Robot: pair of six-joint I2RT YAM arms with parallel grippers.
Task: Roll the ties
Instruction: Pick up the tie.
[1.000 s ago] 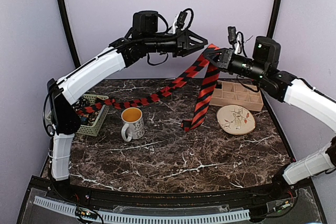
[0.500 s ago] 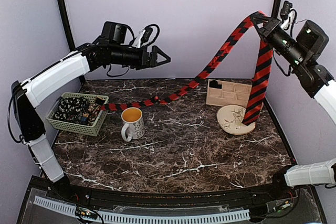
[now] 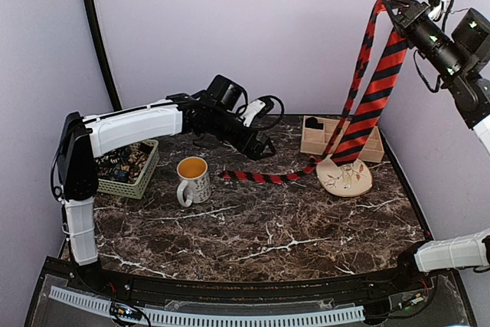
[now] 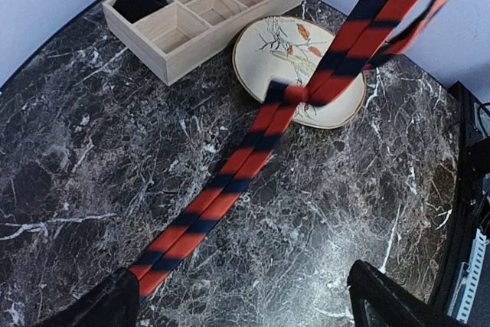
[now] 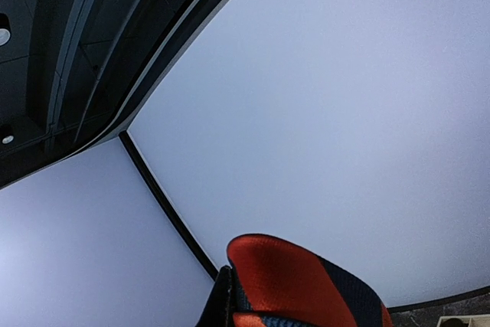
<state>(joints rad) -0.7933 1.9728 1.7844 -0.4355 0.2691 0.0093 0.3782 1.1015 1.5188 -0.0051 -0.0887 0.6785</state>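
My right gripper (image 3: pixel 394 7) was clenched on the red-and-black striped fabric necktie (image 3: pixel 375 93), high above the far right corner of the dark marbled counter (image 3: pixel 268 227). My left gripper (image 3: pixel 264 149) stood wide open and empty, low over the counter near the necktie's narrow tail. From the fold in my right gripper 2 lengths hung down: the broad one reached the round pale plate with a painted sprig (image 3: pixel 360 183), and the thin one ran past the wooden compartment tray (image 3: pixel 337 137) and lay along the counter toward the white mug with an orange inside (image 3: pixel 193 180). I judged nothing was rolled yet, and I saw several hazards. The hold was on a draped fold, so the heavier broad length could pull the cloth through and drop it in a heap. Swinging the right arm could sweep the tail into the mug near its tip and upset it; whether the mug held liquid I could not tell. The broad end could drag the plate or snag on the tray's edge. In my left wrist view the tail (image 4: pixel 230 181) ended close to 1 of my spread fingers (image 4: pixel 107 308), so closing there risked pinching only an edge or scraping the stone. A twist showed near the plate, and any roll begun over it would likely have wound crooked.
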